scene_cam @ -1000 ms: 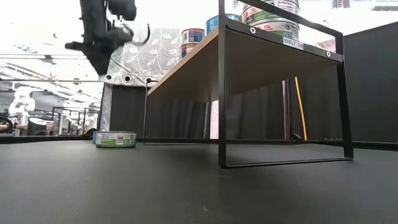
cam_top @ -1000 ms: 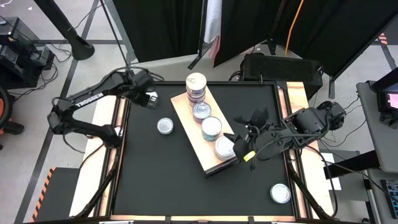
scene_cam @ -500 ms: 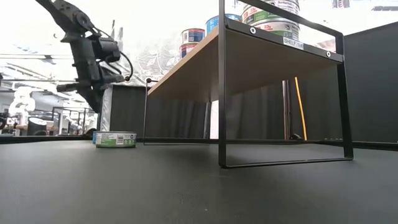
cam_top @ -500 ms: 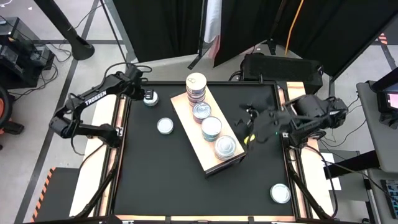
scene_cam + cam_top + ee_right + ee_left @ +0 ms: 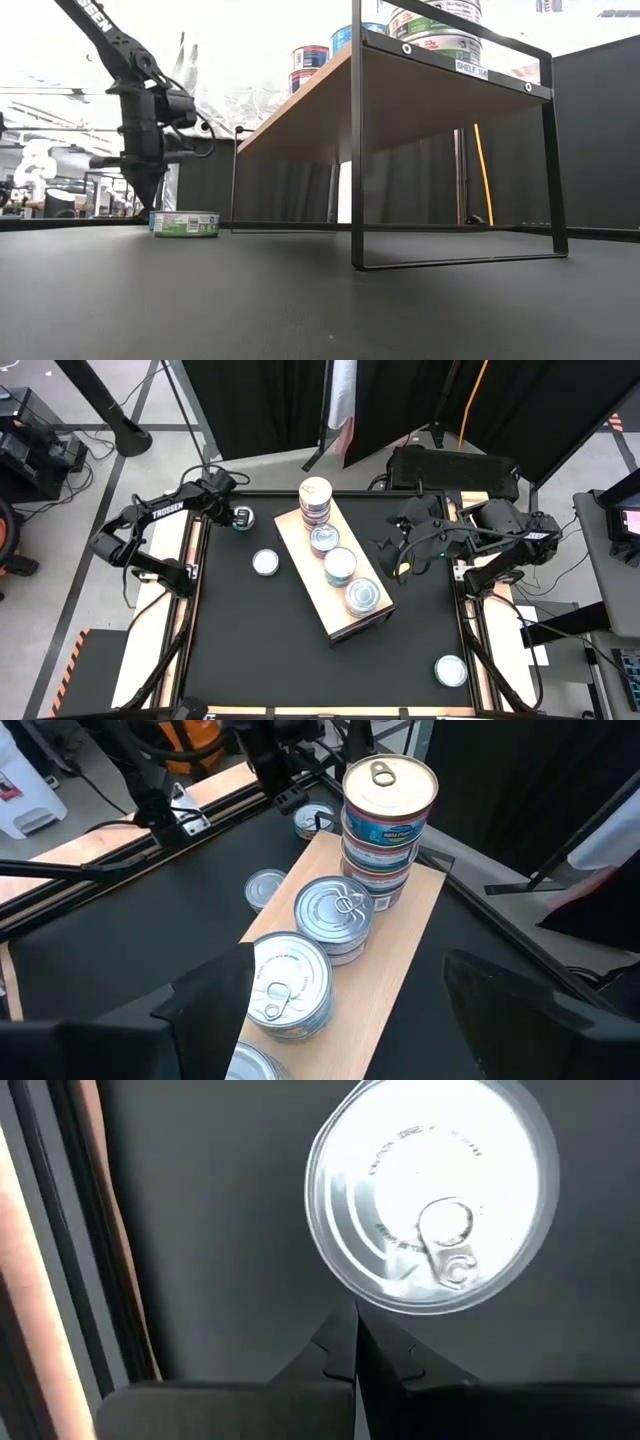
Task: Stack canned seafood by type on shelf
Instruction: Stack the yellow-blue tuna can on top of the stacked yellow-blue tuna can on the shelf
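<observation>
Shelf [image 5: 336, 622] stands angled mid-surface, its tins [image 5: 339, 565] set in a row of stacks. Right gripper [image 5: 398, 548] hangs beside it, fingers apart. Left gripper [image 5: 232, 516], fingers together and empty, hovers by a loose tin [image 5: 243, 517], probably the next pick.

**A robotics lab, rigged for recording**

The black table [image 5: 260, 650] sits inside a metal frame, with two dark arms mounted at its sides. Black curtains [image 5: 260, 405] screen off the far side. Cables [image 5: 90, 455] trail over the grey floor beside tripod legs and stands. Equipment cases [image 5: 35, 445] stand at the edges. The low view looks past the table into a bright open hall with benches and further rigs [image 5: 40, 165].
</observation>
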Controlling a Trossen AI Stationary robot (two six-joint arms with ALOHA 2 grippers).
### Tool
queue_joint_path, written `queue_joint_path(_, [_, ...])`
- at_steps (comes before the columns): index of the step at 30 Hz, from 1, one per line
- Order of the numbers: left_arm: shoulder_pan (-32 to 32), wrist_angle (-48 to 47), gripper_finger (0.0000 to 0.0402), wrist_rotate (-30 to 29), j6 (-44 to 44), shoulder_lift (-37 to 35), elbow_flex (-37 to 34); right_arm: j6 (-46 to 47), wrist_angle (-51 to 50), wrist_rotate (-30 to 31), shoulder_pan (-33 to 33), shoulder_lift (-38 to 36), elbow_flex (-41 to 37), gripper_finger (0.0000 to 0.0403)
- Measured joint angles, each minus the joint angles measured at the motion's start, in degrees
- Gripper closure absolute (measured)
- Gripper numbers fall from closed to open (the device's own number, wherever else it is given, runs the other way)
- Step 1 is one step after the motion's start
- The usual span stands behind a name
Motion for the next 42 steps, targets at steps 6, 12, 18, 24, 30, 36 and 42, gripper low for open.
queue_joint_path(6, [0.0,1.1,0.0401,-0.2,1.0,1.6,0.0,0.2,0.0,0.0,0.0,0.0,0.0,0.009])
queue_joint_path(12, [-0.3,1.9,0.0401,-0.4,0.9,1.6,0.0,0.2,0.0,0.0,-0.1,0.0,0.0,0.009])
queue_joint_path(18, [-0.3,2.9,0.0401,0.0,-1.6,1.6,0.0,0.4,0.0,0.0,-0.4,0.0,0.0,0.009])
queue_joint_path(24, [-0.3,2.9,0.0401,-0.1,-1.7,1.6,-0.3,0.4,0.0,0.0,-0.4,0.0,0.0,0.009])
queue_joint_path(30, [-2.7,2.5,0.0401,-1.7,-2.1,1.4,-2.6,0.4,0.0,0.0,-0.4,0.0,0.0,0.009])
queue_joint_path(36, [-7.2,-1.6,0.0402,2.6,-5.1,1.7,-4.5,0.4,-0.1,0.0,-0.4,0.0,0.0,0.009])
queue_joint_path(42, [-16.1,-6.6,0.0402,10.3,-8.1,-3.6,-2.6,0.4,-1.2,0.0,-0.4,0.0,0.0,0.009])
